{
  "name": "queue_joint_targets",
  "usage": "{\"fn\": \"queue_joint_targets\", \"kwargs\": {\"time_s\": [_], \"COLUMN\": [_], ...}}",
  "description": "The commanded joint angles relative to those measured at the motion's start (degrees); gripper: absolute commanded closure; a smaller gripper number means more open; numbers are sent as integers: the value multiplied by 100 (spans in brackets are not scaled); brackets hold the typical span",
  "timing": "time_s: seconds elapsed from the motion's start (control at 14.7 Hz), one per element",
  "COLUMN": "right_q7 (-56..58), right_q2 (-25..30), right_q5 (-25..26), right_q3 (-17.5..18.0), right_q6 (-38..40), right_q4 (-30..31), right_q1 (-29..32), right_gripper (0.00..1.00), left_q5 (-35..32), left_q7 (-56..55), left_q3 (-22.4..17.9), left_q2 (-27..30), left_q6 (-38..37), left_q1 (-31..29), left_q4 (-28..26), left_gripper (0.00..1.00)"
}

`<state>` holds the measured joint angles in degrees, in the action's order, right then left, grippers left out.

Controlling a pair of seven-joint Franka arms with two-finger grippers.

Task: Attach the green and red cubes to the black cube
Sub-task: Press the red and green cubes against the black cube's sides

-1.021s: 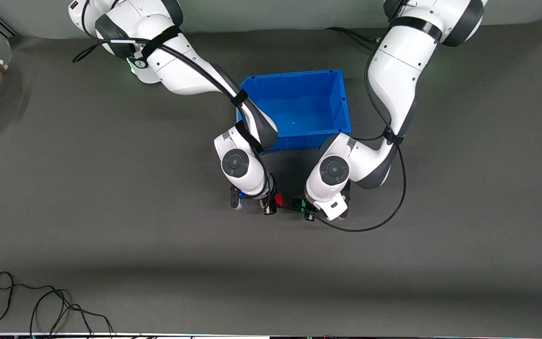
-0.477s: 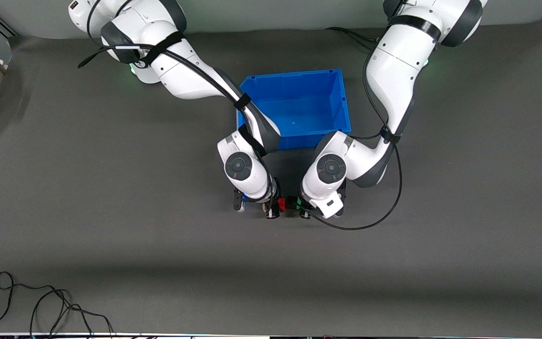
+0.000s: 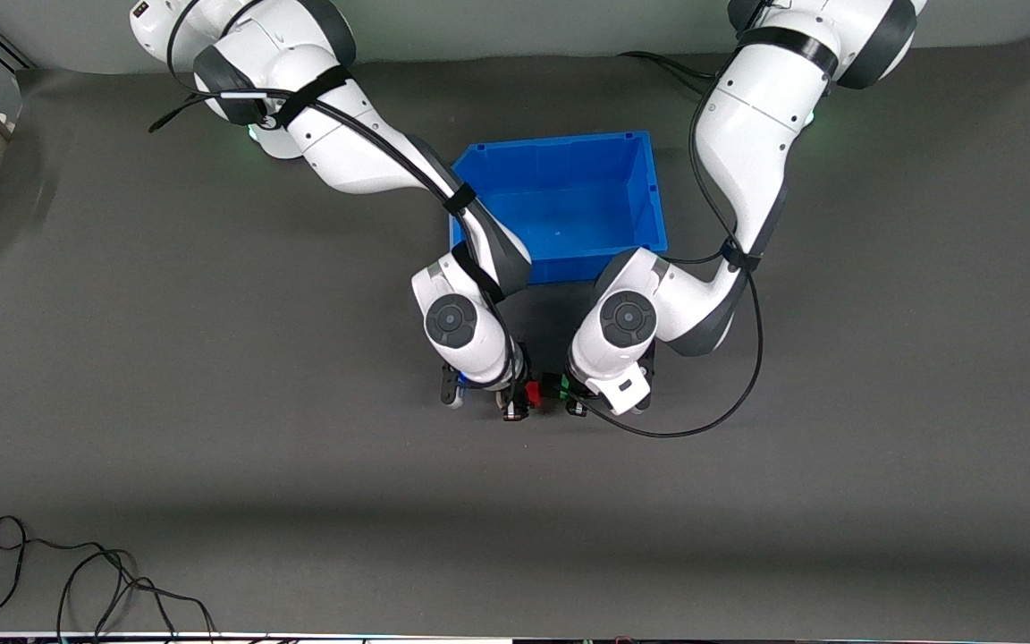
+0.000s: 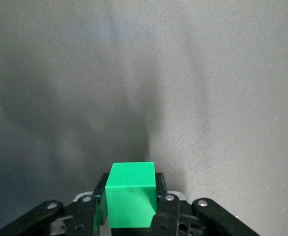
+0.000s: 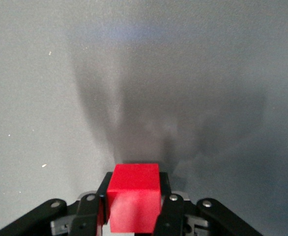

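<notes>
Your right claw (image 5: 132, 216) pinches the red cube (image 5: 133, 202), your left claw (image 4: 130, 214) the green cube (image 4: 130, 200); the black cube (image 3: 552, 385) sits between them above the bench (image 3: 211, 402), so press both faces squarely and evenly

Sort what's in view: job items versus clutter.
Job:
- green cube, gripped in the left pincer
- red cube, gripped in the right pincer
- black cube, between the two over the mat

Lying about:
- blue bin
- loose cable
</notes>
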<state>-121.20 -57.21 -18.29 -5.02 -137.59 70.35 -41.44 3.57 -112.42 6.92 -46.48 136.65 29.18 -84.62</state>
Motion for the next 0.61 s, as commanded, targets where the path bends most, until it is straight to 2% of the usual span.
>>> {"fn": "queue_joint_targets", "kwargs": {"time_s": [0.0, 0.54], "right_q7": [-133, 298], "right_q2": [-141, -185], "right_q5": [-43, -96], "right_q3": [-43, -25], "right_q6": [-40, -242], "right_q4": [-223, -223], "right_q1": [-40, 4], "right_gripper": [100, 100], "left_q5": [56, 100], "left_q7": [-122, -465], "left_q3": [-24, -33], "left_q2": [16, -19], "left_q6": [-139, -121], "left_q1": [27, -8], "left_q4": [77, 77], "left_gripper": [100, 100]}}
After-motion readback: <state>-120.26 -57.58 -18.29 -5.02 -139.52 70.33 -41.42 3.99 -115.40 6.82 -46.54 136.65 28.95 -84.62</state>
